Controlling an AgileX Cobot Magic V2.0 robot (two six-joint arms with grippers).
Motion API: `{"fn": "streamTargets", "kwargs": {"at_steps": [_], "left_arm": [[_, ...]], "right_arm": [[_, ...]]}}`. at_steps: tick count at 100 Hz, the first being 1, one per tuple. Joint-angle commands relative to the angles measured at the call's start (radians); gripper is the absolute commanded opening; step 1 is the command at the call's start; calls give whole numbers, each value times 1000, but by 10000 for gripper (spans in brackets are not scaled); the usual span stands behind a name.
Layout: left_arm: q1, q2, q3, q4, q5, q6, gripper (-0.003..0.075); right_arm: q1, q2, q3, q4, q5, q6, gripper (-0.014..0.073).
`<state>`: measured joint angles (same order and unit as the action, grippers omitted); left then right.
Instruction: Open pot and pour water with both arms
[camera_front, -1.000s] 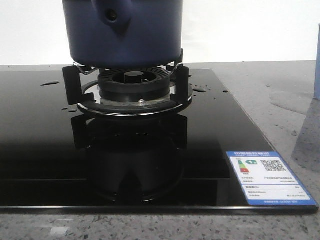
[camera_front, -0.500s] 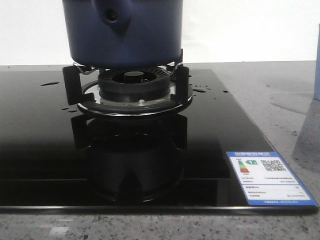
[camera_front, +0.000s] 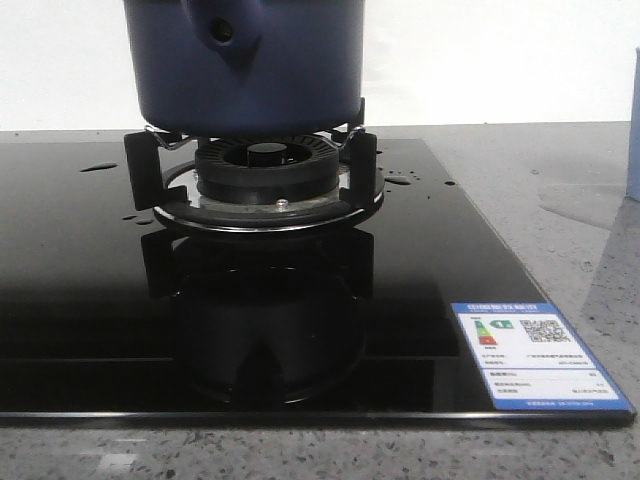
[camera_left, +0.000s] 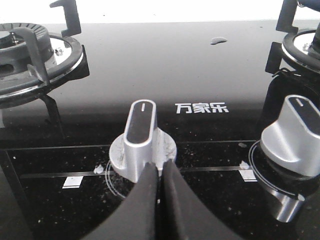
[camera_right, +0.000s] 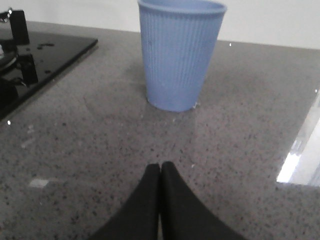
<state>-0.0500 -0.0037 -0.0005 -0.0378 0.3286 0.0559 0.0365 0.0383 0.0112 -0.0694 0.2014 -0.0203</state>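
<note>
Black glass hob (camera_front: 80, 300) carries the navy pot (camera_front: 245, 65) on its burner grate (camera_front: 255, 175). Left gripper (camera_left: 160, 172) fingers pressed together near a silver knob (camera_left: 140, 137); right gripper (camera_right: 160, 172) likewise closed before the blue cup (camera_right: 180, 52). Best spread both before reaching up.

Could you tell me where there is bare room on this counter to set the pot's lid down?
Free: the grey stone counter between the hob glass and the pale blue cup, and the black glass in front of the burner. Crowded: the burner under the pot, and the knobs by the left tool.
</note>
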Motion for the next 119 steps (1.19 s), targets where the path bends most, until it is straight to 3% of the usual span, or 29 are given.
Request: {"fn": "streamTargets", "kwargs": {"at_steps": [1,28,119], "left_arm": [[1,-25,34,-2,-43,-11,-19],[1,-25,34,-2,-43,-11,-19],[1,-25,34,-2,-43,-11,-19]], "right_arm": [[-8,10,27,-13,-135,10,-67],[-8,-65,25,-8,112,10,-67],[-8,-65,25,-8,112,10,-67]]}}
